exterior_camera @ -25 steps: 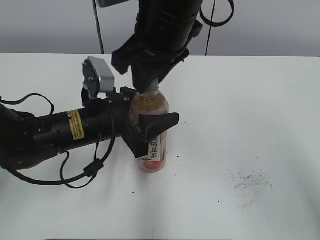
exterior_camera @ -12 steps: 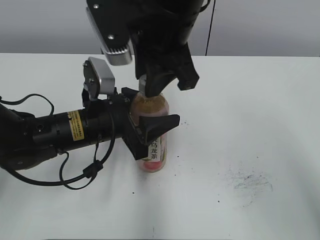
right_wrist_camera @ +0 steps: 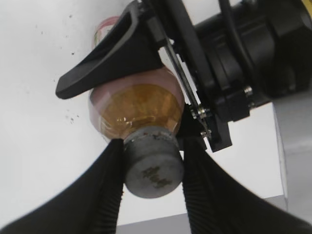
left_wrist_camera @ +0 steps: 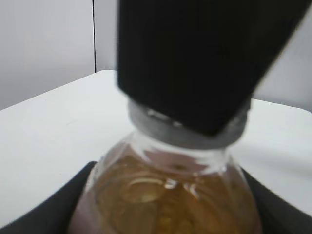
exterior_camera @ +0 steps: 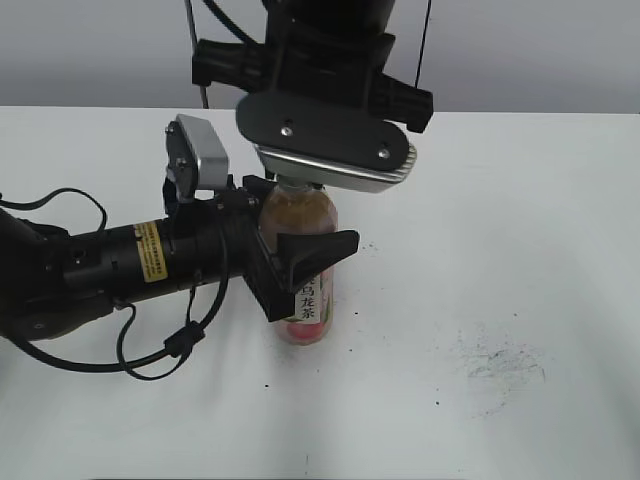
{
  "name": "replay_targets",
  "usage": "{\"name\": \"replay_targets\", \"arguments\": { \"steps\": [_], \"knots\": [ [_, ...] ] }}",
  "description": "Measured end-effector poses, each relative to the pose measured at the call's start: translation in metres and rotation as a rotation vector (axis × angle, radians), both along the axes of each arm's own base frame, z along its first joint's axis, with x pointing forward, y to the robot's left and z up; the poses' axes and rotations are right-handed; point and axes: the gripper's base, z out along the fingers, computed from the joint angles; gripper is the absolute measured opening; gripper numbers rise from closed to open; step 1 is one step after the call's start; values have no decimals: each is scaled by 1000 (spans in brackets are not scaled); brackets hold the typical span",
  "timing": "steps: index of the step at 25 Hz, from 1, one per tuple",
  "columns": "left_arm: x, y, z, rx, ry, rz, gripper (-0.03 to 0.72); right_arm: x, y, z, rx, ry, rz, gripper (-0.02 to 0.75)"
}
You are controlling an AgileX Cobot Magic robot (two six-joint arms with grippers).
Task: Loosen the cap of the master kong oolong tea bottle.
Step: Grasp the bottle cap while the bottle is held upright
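You've got loads of room here: the white surface (exterior_camera: 520,250) is bare all around the bottle (exterior_camera: 305,290), especially out to the right and toward the front, with just some dark specks and a grey scuff (exterior_camera: 500,365) at the lower right. The far edge of the surface runs along well behind the bottle, with a grey wall past it.

The bottle stands upright, a bit left of the middle. Your left gripper (exterior_camera: 300,255) comes in sideways from the left, and its fingers (exterior_camera: 320,248) are spread fairly wide and clamped around the bottle's upper body, just under the shoulder. One black finger crosses the front of the label.

Your right gripper (right_wrist_camera: 148,168) comes straight down from above. In the right wrist view its two ribbed black fingers (right_wrist_camera: 105,190) are set narrow and pressed on either side of the cap (right_wrist_camera: 151,165), so it's holding the cap. In the exterior view the cap is hidden under that wrist's camera housing (exterior_camera: 335,150).
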Motion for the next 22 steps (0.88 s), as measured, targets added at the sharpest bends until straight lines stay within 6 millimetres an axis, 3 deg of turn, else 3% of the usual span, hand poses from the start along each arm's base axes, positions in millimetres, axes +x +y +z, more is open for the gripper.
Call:
{"name": "replay_targets", "arguments": {
  "steps": [4,9,22],
  "knots": [
    [0,0,0,-2,2,0,445,-5,4,0,-76,-87,212,276],
    [0,0,0,-2,3,-3,445,-6,5,0,-84,-99,268,276],
    [-1,0,0,-1,2,-7,445,-7,6,0,-1,7,-159,303]
  ]
}}
